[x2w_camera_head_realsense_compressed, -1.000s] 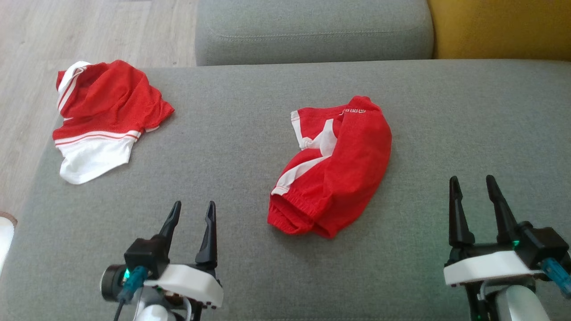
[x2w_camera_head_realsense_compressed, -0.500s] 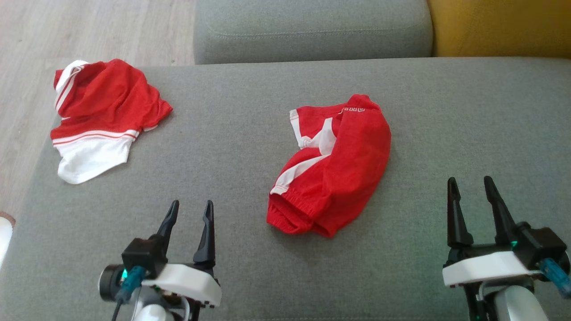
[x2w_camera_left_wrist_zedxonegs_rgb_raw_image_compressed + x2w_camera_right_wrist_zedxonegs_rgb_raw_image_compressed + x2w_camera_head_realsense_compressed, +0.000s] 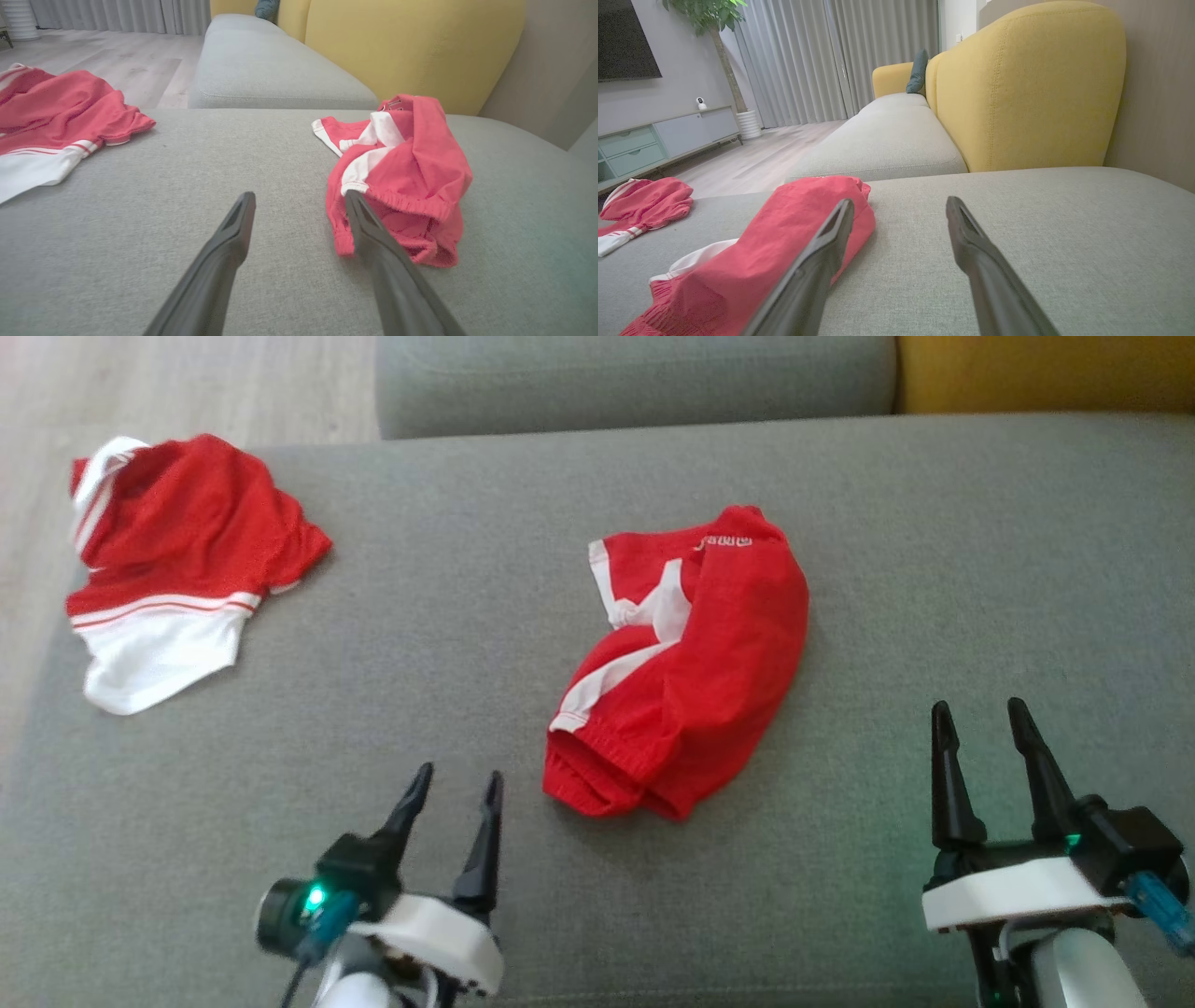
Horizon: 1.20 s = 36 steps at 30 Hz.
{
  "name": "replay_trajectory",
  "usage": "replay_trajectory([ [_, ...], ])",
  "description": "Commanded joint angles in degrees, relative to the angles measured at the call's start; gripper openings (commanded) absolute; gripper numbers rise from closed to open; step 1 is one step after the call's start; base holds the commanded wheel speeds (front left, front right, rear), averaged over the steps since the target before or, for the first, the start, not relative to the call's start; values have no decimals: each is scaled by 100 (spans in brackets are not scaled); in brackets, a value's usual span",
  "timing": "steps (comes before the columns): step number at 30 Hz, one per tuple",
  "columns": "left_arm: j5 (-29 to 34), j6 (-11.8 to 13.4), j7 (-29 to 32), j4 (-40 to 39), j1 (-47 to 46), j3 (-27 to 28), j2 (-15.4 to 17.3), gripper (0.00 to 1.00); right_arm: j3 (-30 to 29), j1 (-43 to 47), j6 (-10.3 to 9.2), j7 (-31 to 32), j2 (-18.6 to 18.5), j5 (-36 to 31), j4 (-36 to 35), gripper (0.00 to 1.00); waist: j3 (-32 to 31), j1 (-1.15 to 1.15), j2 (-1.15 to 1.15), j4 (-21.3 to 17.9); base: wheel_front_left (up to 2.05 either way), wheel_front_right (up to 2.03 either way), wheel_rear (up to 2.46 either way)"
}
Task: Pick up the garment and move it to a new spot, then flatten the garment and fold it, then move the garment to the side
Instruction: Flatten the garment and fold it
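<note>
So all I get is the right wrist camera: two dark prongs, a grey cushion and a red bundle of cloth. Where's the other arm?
Observer: The left gripper hangs open just short of the red garment, at its elastic end, not touching it.
Operator: Is there any writing on that cloth?
Observer: Yes, the head view shows white lettering near its far edge, too blurred to read.
Operator: And the other red heap off to my left?
Observer: That second garment lies at the far left corner of the grey cushion, apart from the first.
</note>
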Motion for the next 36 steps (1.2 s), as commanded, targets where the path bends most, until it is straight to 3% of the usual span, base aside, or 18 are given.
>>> replay_trajectory([
  [1, 64, -21, -70, -36, -425, 33, -30, 100, 161, -268, 42, -13, -28, -23, -223, 100, 139, 0, 0, -104, 0, 0, 0],
  [10, 56, -49, -70, 840, -1201, -391, -31, 100, 282, -479, 42, -13, -28, -4, -314, 100, 667, 0, 0, -432, 0, 0, 0],
  [20, 135, -23, -70, 1588, -1929, -323, -31, 100, 364, -625, 42, -13, -28, 61, -371, 100, 1000, 0, 0, -654, 0, 0, 0],
  [21, 147, -27, -70, 1544, -1978, -303, -31, 95, 364, -627, 42, -13, -28, 64, -373, 100, 1011, 0, 0, -665, 0, 0, 0],
  [22, 160, -28, -70, 1487, -2018, -277, -31, 63, 368, -628, 42, -13, -28, 66, -375, 100, 1019, 0, 0, -676, 0, 0, 0],
  [23, 177, -26, -70, 1427, -2048, -249, -31, 21, 373, -628, 42, -13, -28, 68, -375, 100, 1020, 0, 0, -686, 0, 0, 0],
  [24, 207, -19, -70, 1348, -2075, -219, -23, 0, 378, -627, 42, -13, -28, 72, -375, 100, 1018, 0, 0, -694, 0, 0, 0],
  [36, 701, 151, -70, -269, -2386, 421, 483, 0, 353, -573, 42, -13, -28, 76, -380, 100, 869, 0, 0, -562, 0, 0, 0],
])
